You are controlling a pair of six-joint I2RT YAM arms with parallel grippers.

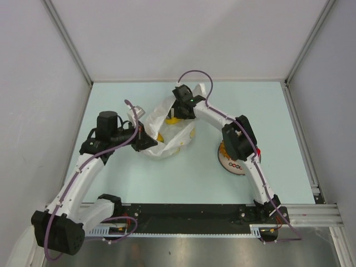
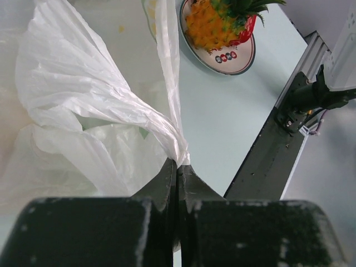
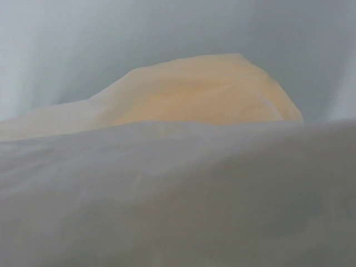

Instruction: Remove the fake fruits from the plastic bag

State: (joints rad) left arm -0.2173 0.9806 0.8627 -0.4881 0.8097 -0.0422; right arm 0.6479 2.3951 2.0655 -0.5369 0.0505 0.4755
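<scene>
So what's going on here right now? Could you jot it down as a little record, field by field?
Left gripper: shut, pinching a fold of the thin translucent white plastic bag
Right gripper: down at the bag's mouth; open or shut cannot be told
Round white plate: holds an orange plastic pineapple with green crown and a red fruit
Inside the bag: a yellow-orange shape shows through the plastic

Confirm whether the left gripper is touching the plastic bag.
Touching. The left wrist view shows the left gripper shut on a gathered fold of the plastic bag, with the film pinched at its tip.
</scene>
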